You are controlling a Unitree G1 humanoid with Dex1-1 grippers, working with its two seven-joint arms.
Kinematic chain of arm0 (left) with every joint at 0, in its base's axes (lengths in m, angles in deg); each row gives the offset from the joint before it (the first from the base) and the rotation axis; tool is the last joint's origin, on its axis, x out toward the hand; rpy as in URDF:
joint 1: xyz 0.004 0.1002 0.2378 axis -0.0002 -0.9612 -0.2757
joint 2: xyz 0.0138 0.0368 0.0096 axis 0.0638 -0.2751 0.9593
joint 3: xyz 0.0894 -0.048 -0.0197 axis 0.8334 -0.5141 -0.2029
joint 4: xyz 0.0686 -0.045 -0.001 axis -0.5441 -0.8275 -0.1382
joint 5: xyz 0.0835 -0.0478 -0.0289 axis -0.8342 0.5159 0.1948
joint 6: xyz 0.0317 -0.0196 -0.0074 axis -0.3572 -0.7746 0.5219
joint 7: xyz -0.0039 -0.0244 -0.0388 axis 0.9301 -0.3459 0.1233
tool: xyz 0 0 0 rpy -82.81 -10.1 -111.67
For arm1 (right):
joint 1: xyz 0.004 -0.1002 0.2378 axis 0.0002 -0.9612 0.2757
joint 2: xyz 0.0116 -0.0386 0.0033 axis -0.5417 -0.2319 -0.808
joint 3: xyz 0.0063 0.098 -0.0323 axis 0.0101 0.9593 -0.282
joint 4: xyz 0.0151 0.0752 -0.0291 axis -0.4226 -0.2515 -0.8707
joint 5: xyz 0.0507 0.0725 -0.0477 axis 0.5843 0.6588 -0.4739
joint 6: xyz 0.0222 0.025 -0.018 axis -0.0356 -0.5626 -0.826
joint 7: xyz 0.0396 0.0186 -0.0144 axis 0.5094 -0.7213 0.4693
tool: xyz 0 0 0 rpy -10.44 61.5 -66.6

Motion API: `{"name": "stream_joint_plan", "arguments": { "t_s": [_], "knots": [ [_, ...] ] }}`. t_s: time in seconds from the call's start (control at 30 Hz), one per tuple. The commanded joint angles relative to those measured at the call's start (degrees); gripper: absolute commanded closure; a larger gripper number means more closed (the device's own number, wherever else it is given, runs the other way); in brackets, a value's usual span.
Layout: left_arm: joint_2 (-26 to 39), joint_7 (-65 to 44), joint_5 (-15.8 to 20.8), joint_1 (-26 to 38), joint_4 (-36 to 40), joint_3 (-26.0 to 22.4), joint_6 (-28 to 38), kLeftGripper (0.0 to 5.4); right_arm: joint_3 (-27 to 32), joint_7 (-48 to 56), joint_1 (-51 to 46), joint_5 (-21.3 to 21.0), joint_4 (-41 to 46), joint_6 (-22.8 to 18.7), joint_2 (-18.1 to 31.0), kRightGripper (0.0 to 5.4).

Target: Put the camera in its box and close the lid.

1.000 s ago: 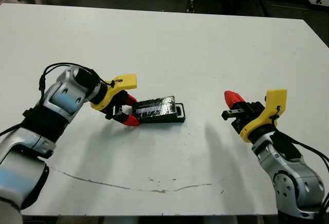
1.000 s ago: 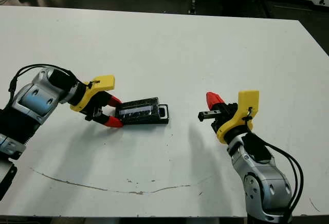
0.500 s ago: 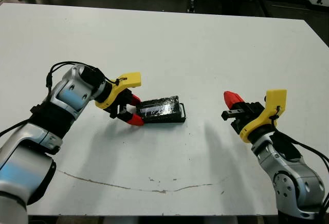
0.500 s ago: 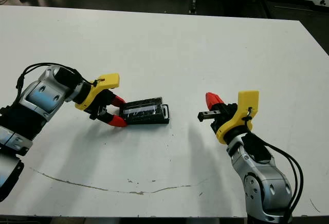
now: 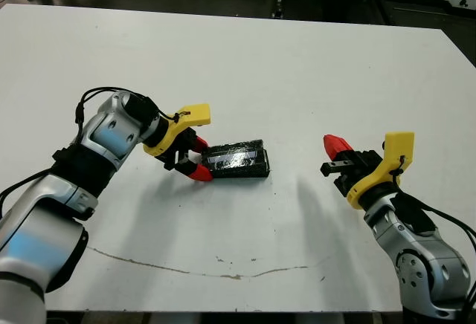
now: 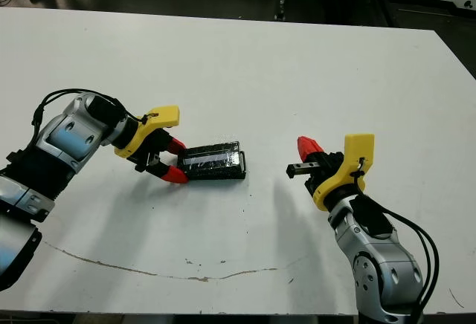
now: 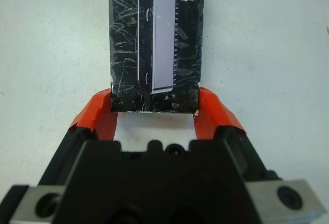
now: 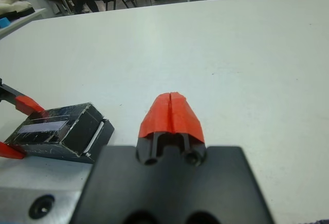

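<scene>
Black glossy lid sat on the box near the middle of the white surface, slid off a little so a strip of box edge showed at the end toward the right arm. Camera not visible; cannot tell if it was inside. Left end effector was spread, its red fingertips straddling the lid's short near end, one touching each long edge at the corners. Lid's pale central strip ran lengthwise. Right end effector was pressed together, holding nothing, well apart from the box, hovering near the surface's right side and pointing toward the far edge. Open surface lay all round the box: wide bare room behind it to the far edge, a clear gap between box and right end effector. A thin dark scuff line ran near the front edge.
</scene>
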Motion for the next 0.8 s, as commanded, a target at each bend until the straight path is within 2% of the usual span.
{"name": "stream_joint_plan", "arguments": {
  "t_s": [0.03,0.23,0.8],
  "knots": [
    [-3.37,-1.77,0.06,-2.42,-0.80,2.67,0.35,2.24,0.64,-0.36,-0.80,0.17,0.19,-0.56,0.49,5.40],
    [-3.83,-1.82,0.32,-2.21,-0.54,2.57,-2.58,2.24,0.52,-0.24,-0.91,0.07,0.28,-0.50,0.63,5.40],
    [-5.49,-1.09,-0.76,-0.92,-0.08,3.68,-3.18,2.24,0.70,-0.40,-1.19,0.22,0.27,-0.63,0.48,5.40]
  ]
}}
